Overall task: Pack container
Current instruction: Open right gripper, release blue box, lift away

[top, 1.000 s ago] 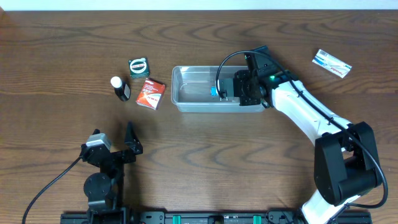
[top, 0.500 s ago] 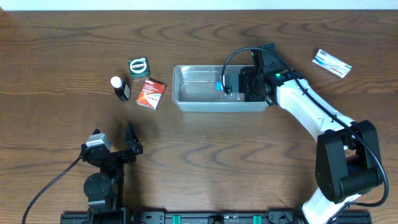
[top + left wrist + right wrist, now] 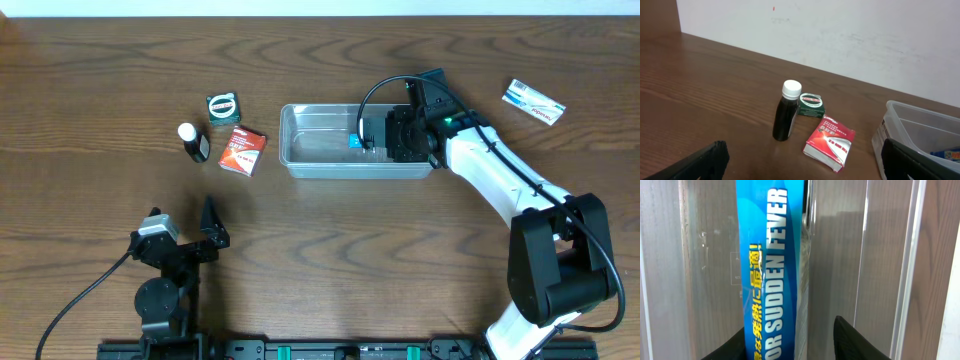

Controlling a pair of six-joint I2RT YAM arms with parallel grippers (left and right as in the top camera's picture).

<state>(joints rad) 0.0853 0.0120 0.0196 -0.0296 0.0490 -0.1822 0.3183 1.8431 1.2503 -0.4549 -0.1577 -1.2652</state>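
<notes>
The clear plastic container (image 3: 300, 166) stands at the table's middle back. My right gripper (image 3: 368, 140) reaches into its right half. In the right wrist view my fingers (image 3: 792, 347) straddle a blue box (image 3: 771, 265) printed "FOR SUDDEN FEVER". The box lies on the container's floor (image 3: 885, 255). The left finger touches it and the right finger stands apart with a gap. My left gripper (image 3: 192, 236) is open and empty at the front left. In the left wrist view its fingers (image 3: 800, 172) are spread wide, facing the small things left of the container.
Left of the container are a dark bottle with a white cap (image 3: 194, 143), a green tin (image 3: 223, 106) and a red box (image 3: 243, 150). They also show in the left wrist view: bottle (image 3: 785, 117), tin (image 3: 811, 105), red box (image 3: 830, 142). A white-and-blue box (image 3: 533, 102) lies far right.
My right gripper has drawn back to the right inside the container. The blue box and the container shifted slightly right with it. The left arm has not moved.
</notes>
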